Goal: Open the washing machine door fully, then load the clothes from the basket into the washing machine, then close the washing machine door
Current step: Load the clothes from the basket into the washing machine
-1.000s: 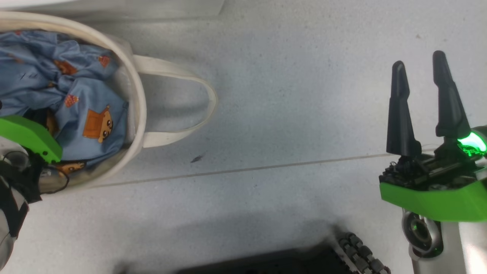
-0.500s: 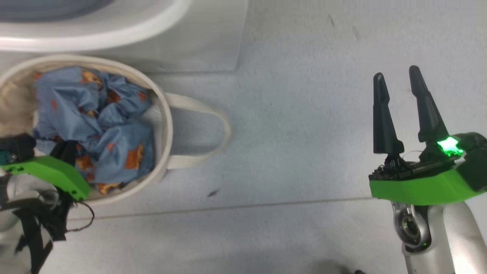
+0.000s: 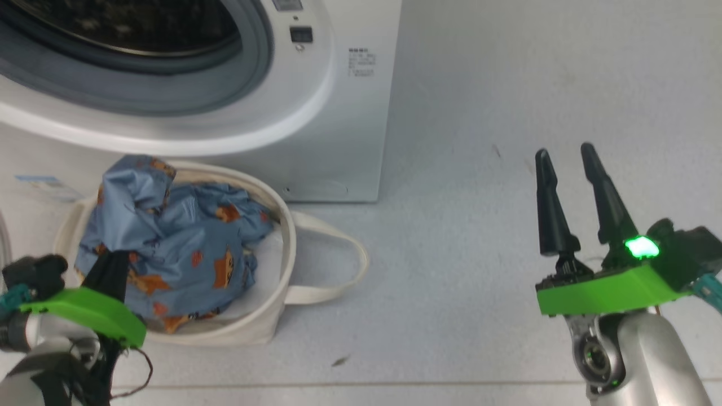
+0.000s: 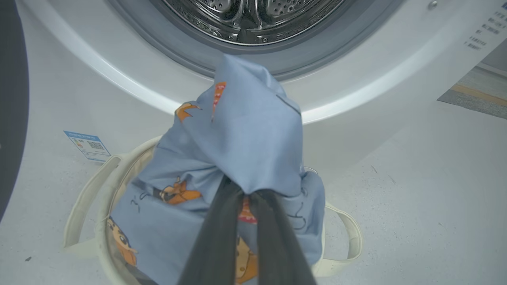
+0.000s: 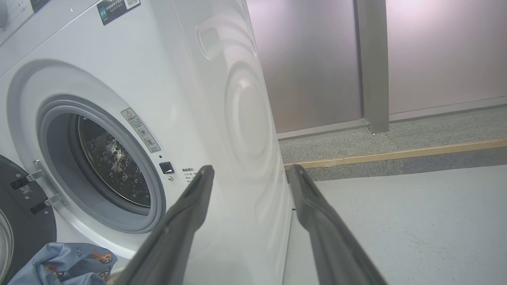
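1 left gripper [image 4: 242, 193]: two dark fingers pinched on the light blue cartoon-print clothes [image 3: 186, 248], which are heaped in 1 round cream canvas basket [image 3: 285, 237] with 2 strap handles, directly before the white front-loading washing machine [image 3: 338, 113].
1 right gripper [image 3: 565, 151]: spread wide, holding nothing, right of machine.
1 black-rimmed washing machine door [image 5: 23, 225]: open, at machine's left.

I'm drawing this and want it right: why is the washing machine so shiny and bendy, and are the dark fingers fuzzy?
Right wrist view: the washing machine has a glossy side that catches soft light, and the wide lens bends its edges. Left wrist view: the left gripper looks fuzzy so close to the lens, while the clothes it pinches look sharper. Head view: a green light glows on the right gripper.
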